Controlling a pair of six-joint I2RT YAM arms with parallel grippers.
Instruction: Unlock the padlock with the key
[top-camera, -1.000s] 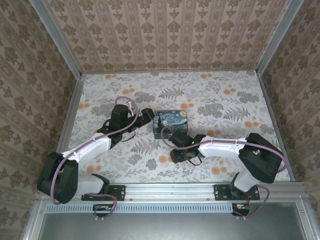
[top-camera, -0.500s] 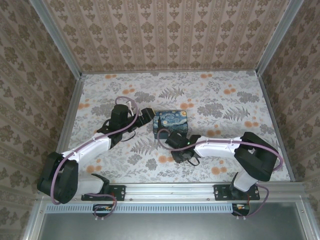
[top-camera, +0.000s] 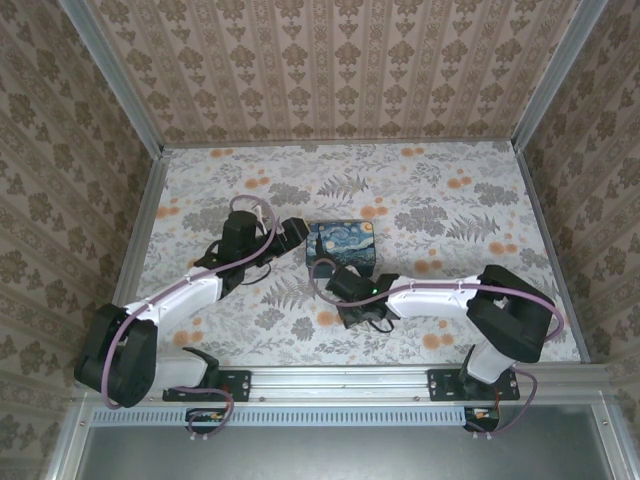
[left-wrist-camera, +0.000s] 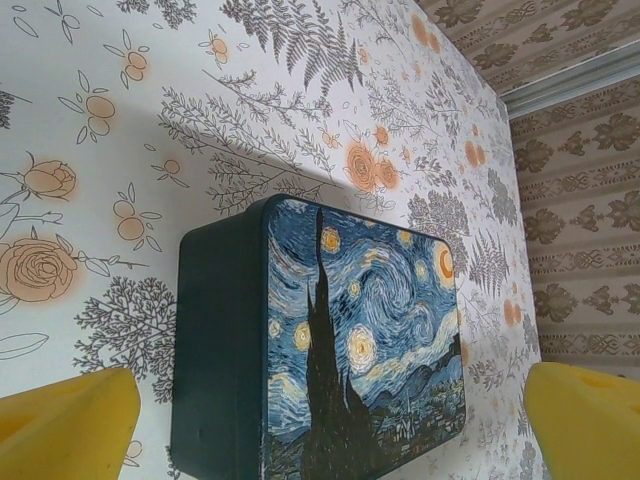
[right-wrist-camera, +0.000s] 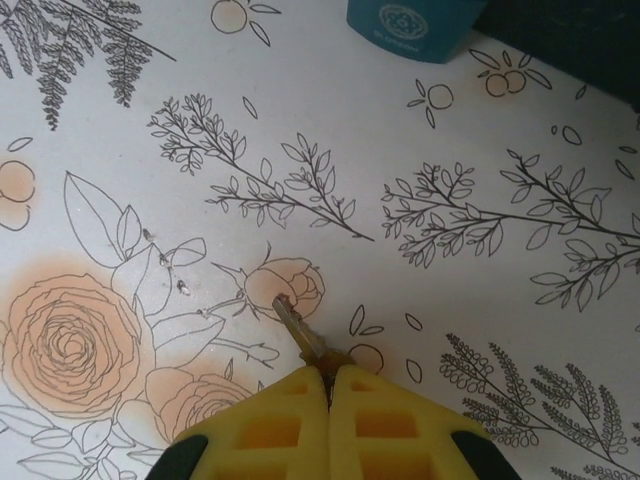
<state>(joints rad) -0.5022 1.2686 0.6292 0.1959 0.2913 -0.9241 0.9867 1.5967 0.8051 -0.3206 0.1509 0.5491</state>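
Since one second ago my right tool (top-camera: 338, 283) has slid a little to the left along the near side of the box (top-camera: 342, 245), and its fingers, which stood apart then, have come together. My left arm has not moved.

From above, the painted blue and yellow box lies near the middle of the flowered desk (top-camera: 450, 200). My left tool (top-camera: 293, 232) is just beside the left side of the box. My right tool is low over the desk, near the front left corner of the box. The key is too small for me to make out from here.

In the left wrist view, the two yellow fingers (left-wrist-camera: 65, 430) stand at the lower corners, spread wide. The box lies flat on the desk ahead of them, in line with the gap. I cannot tell if a finger touches it. The painted lid faces up and one dark teal side wall is turned to the camera.

In the right wrist view, my two yellow fingers are pressed together and they pinch the key (right-wrist-camera: 295, 335) by its head. The thin brownish blade sticks out ahead of the fingertips, slanting up and to the left, and its tip is at a small printed rose (right-wrist-camera: 290, 285). I cannot tell whether it touches the desk. The teal padlock is at the top edge, well apart from the key.
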